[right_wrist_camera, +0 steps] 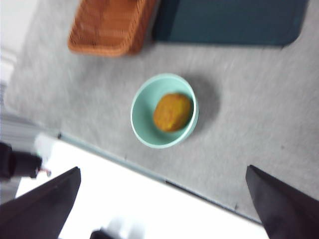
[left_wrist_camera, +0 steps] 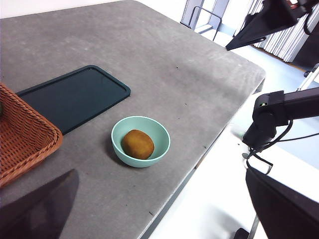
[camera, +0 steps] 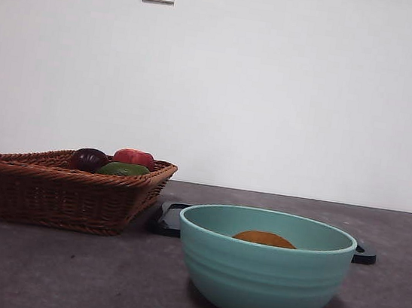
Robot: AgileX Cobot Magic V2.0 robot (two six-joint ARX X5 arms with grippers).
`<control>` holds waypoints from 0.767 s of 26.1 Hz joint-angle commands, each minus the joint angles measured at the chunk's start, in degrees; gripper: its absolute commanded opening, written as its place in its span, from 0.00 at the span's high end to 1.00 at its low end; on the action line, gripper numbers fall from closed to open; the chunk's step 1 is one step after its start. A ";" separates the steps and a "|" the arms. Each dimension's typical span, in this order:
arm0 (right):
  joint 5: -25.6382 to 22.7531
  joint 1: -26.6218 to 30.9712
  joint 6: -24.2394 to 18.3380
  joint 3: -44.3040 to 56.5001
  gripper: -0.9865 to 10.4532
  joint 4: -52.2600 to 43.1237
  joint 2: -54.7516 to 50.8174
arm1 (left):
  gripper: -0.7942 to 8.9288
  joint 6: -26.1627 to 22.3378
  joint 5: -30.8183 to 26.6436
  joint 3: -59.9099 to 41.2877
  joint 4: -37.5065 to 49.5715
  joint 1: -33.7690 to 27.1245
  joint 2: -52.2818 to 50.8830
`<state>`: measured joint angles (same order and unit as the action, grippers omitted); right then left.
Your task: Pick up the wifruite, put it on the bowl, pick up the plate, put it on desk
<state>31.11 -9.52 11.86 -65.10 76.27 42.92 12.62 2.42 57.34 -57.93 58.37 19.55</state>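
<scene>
From where I sit the wifruite (right_wrist_camera: 172, 112) is already down in the bowl (right_wrist_camera: 142, 127), so what's left is the plate (left_wrist_camera: 75, 97), a flat dark tray lying on the bench (left_wrist_camera: 164, 59) just behind the bowl. Right pincer (right_wrist_camera: 164, 204) hangs high, off to the right of the bowl, jaws spread wide, nothing in them; the plate is further out beyond it, next to the basket (right_wrist_camera: 107, 27). Left pincer (left_wrist_camera: 159, 214) is also up and off to the side. I see one dark jaw low in its view plus the other one opposite, so it's wide open. Main risk as I judge it: the plate is thin and flush on the bench, so a top-down grab may slip off the rim or scrape the surface. Second risk: its near edge sits close to the bowl and one end is just beside the basket, so a low approach could nudge either one and tip the fruit out. Right wrist feed is blurred, so I'd not trust fine alignment from it. Basket holds a dark purple fruit (camera: 88, 159), a red one (camera: 134, 157) and a green one (camera: 123, 168); the plate carries nothing.
</scene>
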 commanded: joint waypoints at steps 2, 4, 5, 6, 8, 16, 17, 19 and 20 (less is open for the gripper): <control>-5.31 -4.61 -0.70 -0.92 0.38 -0.20 6.27 | 0.34 0.02 -0.11 0.57 0.98 0.48 0.13; -9.92 -8.55 -0.42 -0.92 0.38 -0.81 11.10 | 0.34 0.04 -0.11 0.57 1.03 0.48 0.13; -11.91 -10.54 -0.37 -0.92 0.38 -1.22 13.55 | 0.34 0.04 -0.11 0.57 1.01 0.48 0.13; -13.64 -12.46 -0.37 -0.92 0.38 -1.86 16.04 | 0.34 0.07 -0.11 0.57 0.98 0.48 0.13; -15.17 -14.80 -0.37 -0.92 0.38 -3.65 19.32 | 0.34 0.07 -0.11 0.57 0.98 0.48 0.13; -15.21 -18.10 -0.52 -0.90 0.38 -9.92 29.29 | 0.34 0.07 -0.11 0.57 0.98 0.48 0.13; -15.76 -18.18 -0.52 -0.90 0.38 -10.29 30.38 | 0.34 0.07 -0.11 0.57 0.98 0.48 0.13; -17.33 -18.21 -0.79 -0.90 0.38 -10.67 32.50 | 0.34 0.07 -0.11 0.57 0.98 0.48 0.13; -18.12 -18.23 -0.92 -0.90 0.38 -10.69 33.62 | 0.34 0.07 -0.11 0.57 0.98 0.48 0.13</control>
<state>13.56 -27.33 11.77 -65.10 65.80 75.26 12.78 2.42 57.34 -57.60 58.37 19.55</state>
